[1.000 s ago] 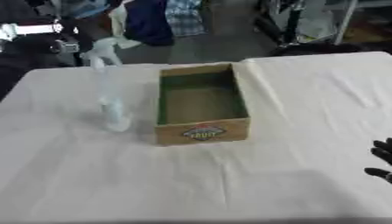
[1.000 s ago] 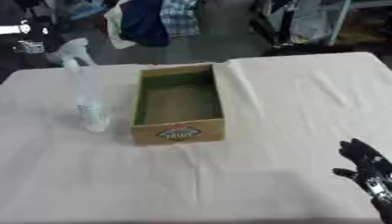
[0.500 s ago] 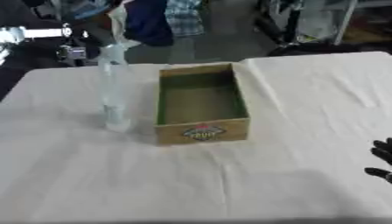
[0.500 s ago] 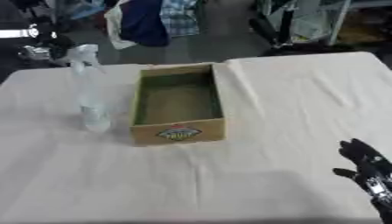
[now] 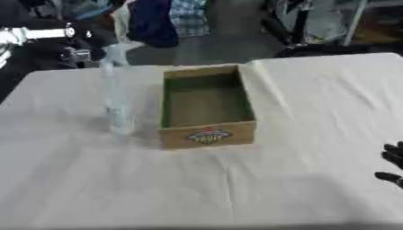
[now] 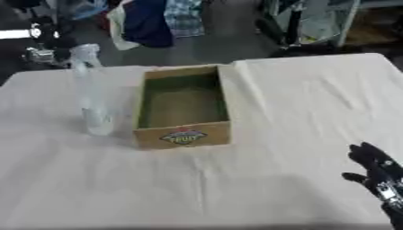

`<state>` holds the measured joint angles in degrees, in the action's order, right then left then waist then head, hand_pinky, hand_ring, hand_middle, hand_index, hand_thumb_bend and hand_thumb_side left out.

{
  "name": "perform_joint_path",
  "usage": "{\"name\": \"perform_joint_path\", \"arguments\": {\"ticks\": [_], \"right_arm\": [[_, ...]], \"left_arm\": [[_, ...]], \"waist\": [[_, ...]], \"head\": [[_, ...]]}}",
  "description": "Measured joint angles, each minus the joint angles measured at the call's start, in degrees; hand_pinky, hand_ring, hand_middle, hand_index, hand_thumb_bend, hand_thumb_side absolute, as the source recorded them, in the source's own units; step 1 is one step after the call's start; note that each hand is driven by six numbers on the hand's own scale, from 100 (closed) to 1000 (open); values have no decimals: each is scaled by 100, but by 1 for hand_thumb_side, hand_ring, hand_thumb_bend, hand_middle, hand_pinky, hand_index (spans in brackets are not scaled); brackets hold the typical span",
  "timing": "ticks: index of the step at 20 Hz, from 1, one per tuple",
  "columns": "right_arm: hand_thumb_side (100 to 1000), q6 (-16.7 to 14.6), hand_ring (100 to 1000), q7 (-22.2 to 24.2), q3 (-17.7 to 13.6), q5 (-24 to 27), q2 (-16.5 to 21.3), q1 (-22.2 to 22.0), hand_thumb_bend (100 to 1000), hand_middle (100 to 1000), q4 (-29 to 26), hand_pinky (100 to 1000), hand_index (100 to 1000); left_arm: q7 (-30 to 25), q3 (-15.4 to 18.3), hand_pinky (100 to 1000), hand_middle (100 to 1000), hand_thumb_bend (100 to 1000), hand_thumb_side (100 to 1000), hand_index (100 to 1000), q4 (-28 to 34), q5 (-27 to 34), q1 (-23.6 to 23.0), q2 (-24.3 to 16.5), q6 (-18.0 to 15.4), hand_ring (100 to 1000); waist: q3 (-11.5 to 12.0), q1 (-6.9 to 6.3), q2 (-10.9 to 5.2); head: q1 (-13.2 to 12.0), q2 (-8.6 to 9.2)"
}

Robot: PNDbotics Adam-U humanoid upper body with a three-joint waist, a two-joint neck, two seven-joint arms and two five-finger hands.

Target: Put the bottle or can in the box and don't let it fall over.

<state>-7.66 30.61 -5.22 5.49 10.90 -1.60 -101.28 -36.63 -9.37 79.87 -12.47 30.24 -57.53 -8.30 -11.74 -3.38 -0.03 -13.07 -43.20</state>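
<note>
Resting at about 4 o'clock on the desk, the robot's right hand is in view; its black fingers lie relaxed and apart, holding nothing, well away from everything else. The left hand shows at the upper left in both views, near the bottle's top.

At about 9 o'clock stands the task's thing, a tall clear plastic spray bottle with a pale trigger top, upright and just beside the left wall of the open brown cardboard box with a green inside and a fruit label on its front.

The step in hand looks like the reach and grasp, with the reach under way. Being tall and narrow, the bottle would probably tip easily, so a grip low on its body, a straight lift over the box wall, and a level set-down on the box floor would suit best.

A white cloth with soft creases covers the desk. Beyond its far edge, toward 12 o'clock, hang dark and checked clothes in a cluttered room.
</note>
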Motion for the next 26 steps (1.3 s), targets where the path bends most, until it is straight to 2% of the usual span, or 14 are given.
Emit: {"name": "perform_joint_path", "arguments": {"ticks": [5,12,17,26], "right_arm": [[692,1,1000,1,0,0,0,1,100,951,0,813,1000],[692,3,1000,3,1,0,-1,2,100,951,1,814,1000],[693,5,1000,5,1,0,-1,3,100,950,1,814,1000],[692,8,1000,10,1,0,-1,3,100,950,1,814,1000]], "left_arm": [[62,-32,813,775,230,856,914,0,-134,5,0,3,848],[95,-32,788,693,100,728,866,-3,-339,5,0,-15,729],[214,-32,762,632,100,666,823,-6,-375,3,0,-56,661],[450,-32,715,540,100,609,747,-38,-312,-1,1,-108,583]], "waist": [[-3,-1,0],[-6,-2,0],[-7,-3,1],[-9,-3,6]], "head": [[0,-1],[0,-1],[2,-1],[2,-1]]}}
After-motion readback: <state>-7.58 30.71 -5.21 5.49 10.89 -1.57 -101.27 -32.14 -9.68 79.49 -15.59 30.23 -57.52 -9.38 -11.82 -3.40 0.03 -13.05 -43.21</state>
